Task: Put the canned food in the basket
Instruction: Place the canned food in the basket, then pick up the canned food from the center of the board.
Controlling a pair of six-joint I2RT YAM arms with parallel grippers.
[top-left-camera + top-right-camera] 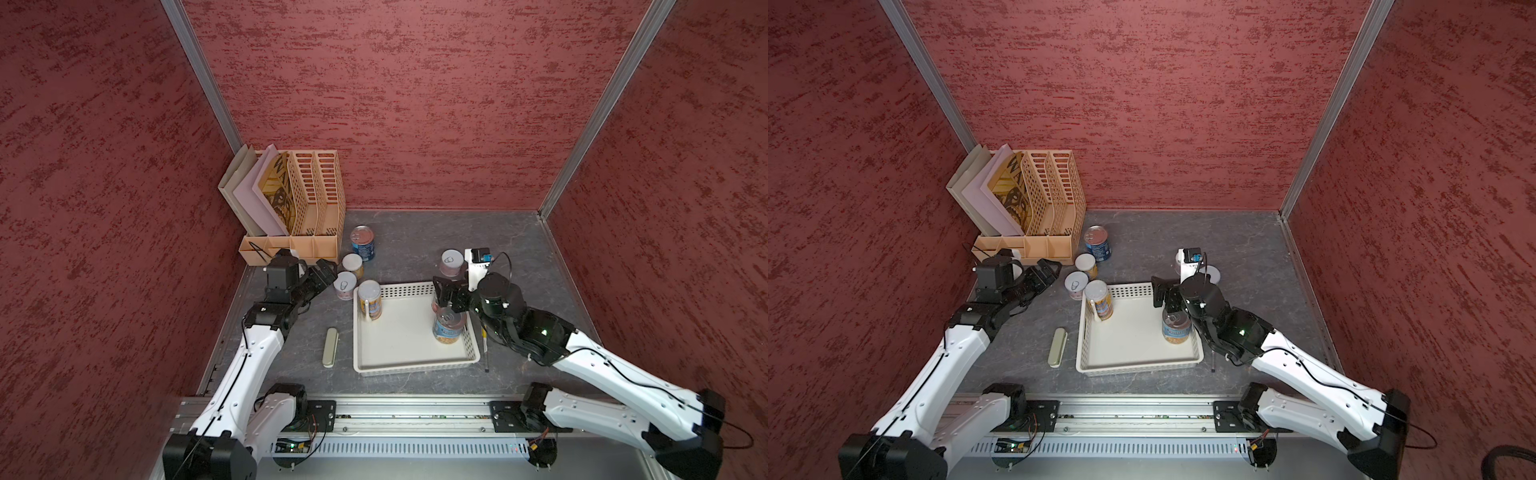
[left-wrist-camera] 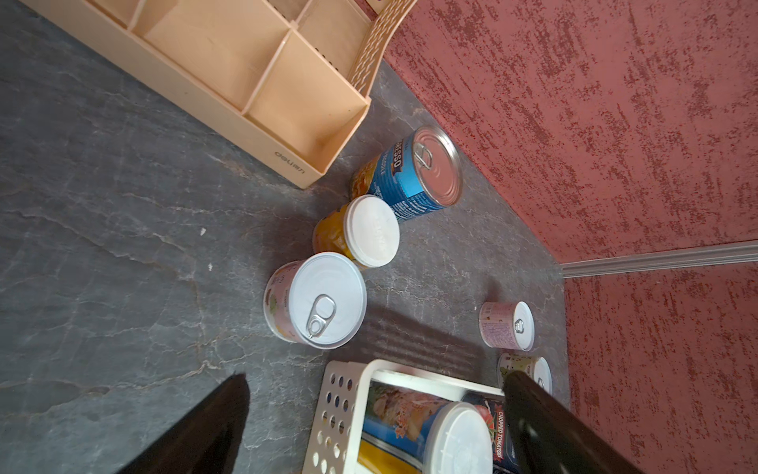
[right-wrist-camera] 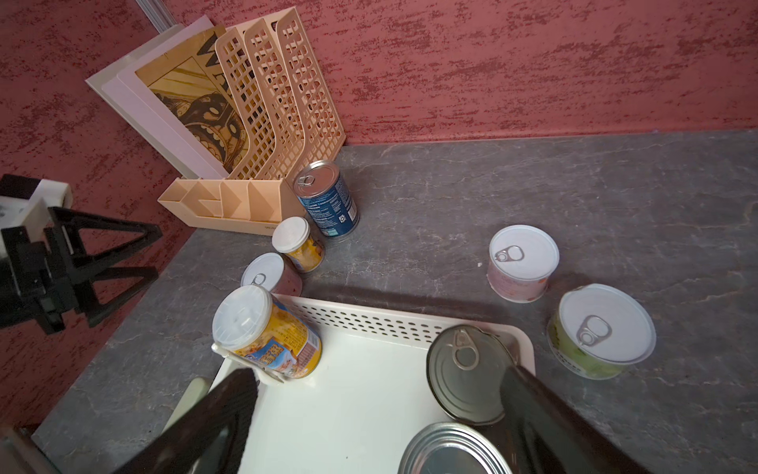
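Observation:
The white basket (image 1: 415,357) holds a slim yellow-labelled can (image 1: 369,300), a blue-labelled can (image 1: 449,328) and a dark can (image 3: 463,373). My right gripper (image 3: 377,371) hangs open over the basket floor beside the dark can, holding nothing. On the table behind the basket stand another blue-labelled can (image 1: 363,243) and small white-topped cans (image 1: 352,265) (image 1: 345,285) (image 1: 452,262) (image 1: 1212,274). My left gripper (image 1: 326,270) is open and empty, just left of the nearest small can (image 2: 320,299).
A beige slotted file holder (image 1: 307,199) with papers fills the back left corner. An olive case (image 1: 330,347) lies left of the basket and a pen (image 1: 485,353) lies right of it. Red walls close three sides.

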